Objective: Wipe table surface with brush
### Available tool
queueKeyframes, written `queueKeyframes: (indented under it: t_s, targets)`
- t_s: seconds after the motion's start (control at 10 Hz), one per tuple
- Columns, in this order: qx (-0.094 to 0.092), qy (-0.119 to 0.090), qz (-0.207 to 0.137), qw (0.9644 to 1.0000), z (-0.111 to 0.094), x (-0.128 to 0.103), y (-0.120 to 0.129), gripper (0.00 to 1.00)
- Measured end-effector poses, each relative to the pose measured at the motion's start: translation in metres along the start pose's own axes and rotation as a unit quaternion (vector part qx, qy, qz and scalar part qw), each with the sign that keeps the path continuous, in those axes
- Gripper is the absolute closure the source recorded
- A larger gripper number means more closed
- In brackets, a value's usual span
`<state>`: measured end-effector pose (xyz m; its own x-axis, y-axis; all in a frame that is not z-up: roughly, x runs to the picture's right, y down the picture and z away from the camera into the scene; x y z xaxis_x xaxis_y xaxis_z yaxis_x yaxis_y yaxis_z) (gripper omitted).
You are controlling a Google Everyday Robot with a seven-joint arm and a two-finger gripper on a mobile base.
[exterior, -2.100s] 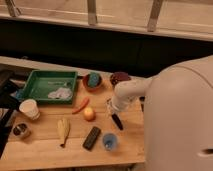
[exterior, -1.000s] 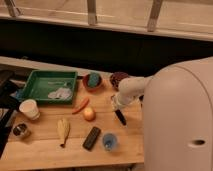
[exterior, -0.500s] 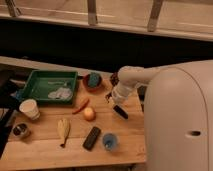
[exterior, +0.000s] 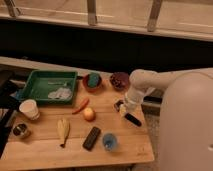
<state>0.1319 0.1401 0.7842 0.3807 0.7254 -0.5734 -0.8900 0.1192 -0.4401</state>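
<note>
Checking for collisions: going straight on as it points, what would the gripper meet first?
Probably the bare table top right below the gripper, at the table surface's right side; depth is unclear.

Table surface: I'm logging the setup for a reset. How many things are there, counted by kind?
Tray: 1
Bowls: 2
Cups: 2
Small tin: 1
Food-like items: 3
Black block: 1
Brush: 1
Total: 11
Gripper is holding the brush, over the table surface's right side.

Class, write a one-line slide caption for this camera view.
The gripper is holding the brush near the right edge of the table surface; a green tray sits far left.
</note>
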Motion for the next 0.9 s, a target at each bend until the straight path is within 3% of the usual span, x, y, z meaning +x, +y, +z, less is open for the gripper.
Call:
queueKeyframes:
  t_s: [0.2,0.4,0.7,0.9]
  targets:
    - [0.018,-0.024,0.024,0.9993,-0.013,0.004,-0.017,1.0]
    - [0.032,-0.048,0.031,0.9979,-0.023,-0.009,-0.018,1.0]
    - [0.036,-0.06,0.016,0.9974,-0.019,-0.045,0.008,1.0]
    - [0.023,-0.057,-0.009,0.998,-0.003,-0.059,0.039,1.0]
